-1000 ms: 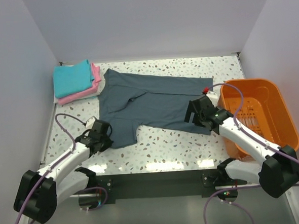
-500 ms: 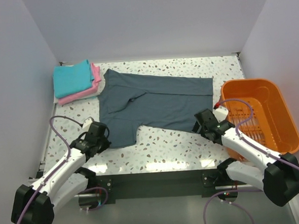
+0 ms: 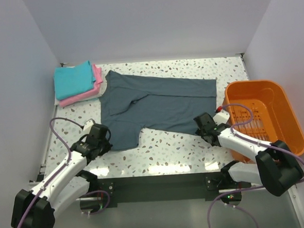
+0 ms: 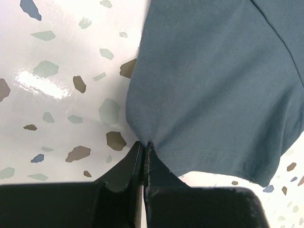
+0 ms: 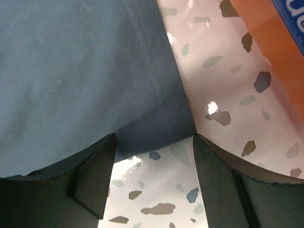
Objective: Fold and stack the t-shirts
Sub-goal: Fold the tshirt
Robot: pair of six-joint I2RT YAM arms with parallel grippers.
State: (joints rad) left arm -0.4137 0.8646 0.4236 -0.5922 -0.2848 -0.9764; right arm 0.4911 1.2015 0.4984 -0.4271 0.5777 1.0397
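— Well, starting at the left gripper (image 4: 143, 146): fingers (image 4: 124, 166) pressed tight together, nipping the near hem of the dark slate t-shirt (image 4: 213, 71), cloth puckered right at the tips.

— Held for certain?

— Probably. Only a sliver of fabric between the pads, hard to make out past the black tips. Speckled table (image 4: 57, 61) bare just left of that pinch.

— And over at the right gripper (image 5: 154, 142)?

— Fingers (image 5: 92, 175) spread apart, straddling the shirt's near right corner, with the double-stitched hem running up between them. Nothing clamped. Orange bin (image 5: 280, 42) close by on the right.

— Further out, seen from above?

— Slate shirt spread flat across the middle of the table, lying sideways. Near left corner at the left gripper, near right corner at the right one. Far edge running almost straight from left to right, ending beside the bin's far left corner.

— Other shirts?

— Far left corner of the table: turquoise t-shirt (image 3: 72, 80) folded and lying on the pink t-shirt (image 3: 78, 100), also folded. Pink showing along the near and right edges of the pile. Stack just beside the slate shirt's far left part, well apart from the bin and from both grippers.
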